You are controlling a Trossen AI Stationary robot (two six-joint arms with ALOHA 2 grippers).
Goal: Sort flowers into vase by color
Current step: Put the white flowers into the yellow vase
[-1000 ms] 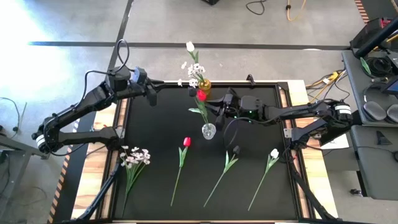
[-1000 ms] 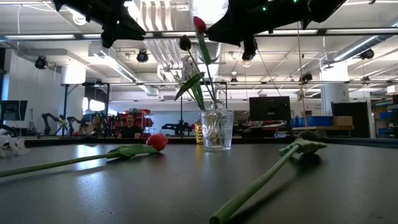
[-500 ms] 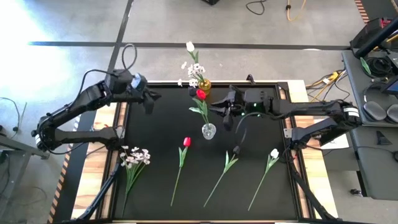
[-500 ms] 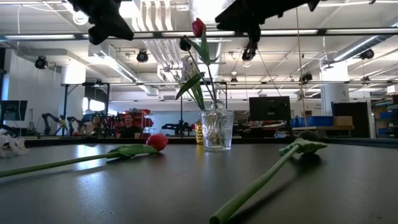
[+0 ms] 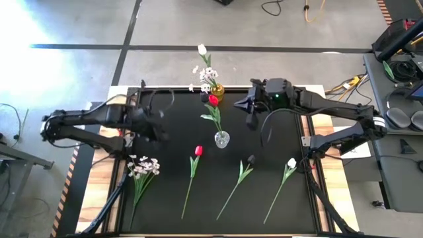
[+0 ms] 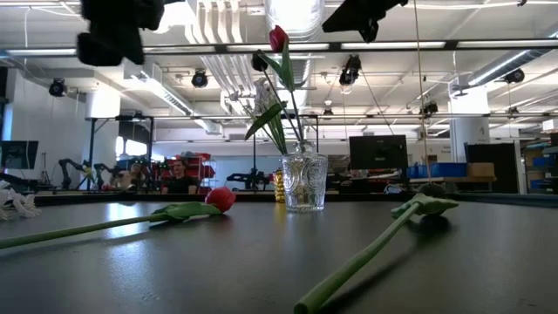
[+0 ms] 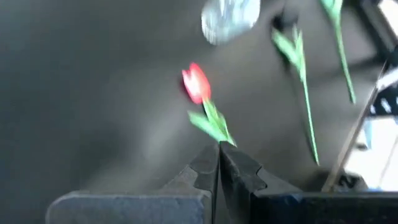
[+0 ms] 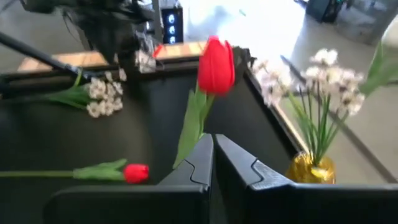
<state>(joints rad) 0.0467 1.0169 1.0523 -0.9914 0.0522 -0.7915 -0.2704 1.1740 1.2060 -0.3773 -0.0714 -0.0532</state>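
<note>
A clear glass vase (image 5: 221, 139) stands mid-table with a red tulip (image 5: 213, 100) upright in it. Behind it, at the far edge, a gold vase (image 5: 217, 90) holds white blossoms and a white tulip (image 5: 201, 49). Flat on the black mat lie a white blossom spray (image 5: 142, 166), a red tulip (image 5: 197, 151), a dark tulip (image 5: 250, 159) and a white tulip (image 5: 291, 162). My left gripper (image 5: 155, 125) hovers shut over the mat, left of the glass vase, with the lying red tulip (image 7: 196, 83) ahead of it. My right gripper (image 5: 251, 109) hangs shut to the right of the vase, facing the standing tulip (image 8: 216, 65).
The mat's raised rim (image 5: 309, 142) and wooden table edges frame the work area. Cables trail from the right arm (image 5: 268, 129) above the mat. Bare mat lies between the glass vase and the left arm. A person sits in the room far behind the table (image 6: 181, 179).
My left gripper has swung from the far-left corner toward the table's near side and centre, dropping lower toward the lying red tulip. My right gripper has drawn back from the tulip in the glass vase toward the right and far edge, and risen.
</note>
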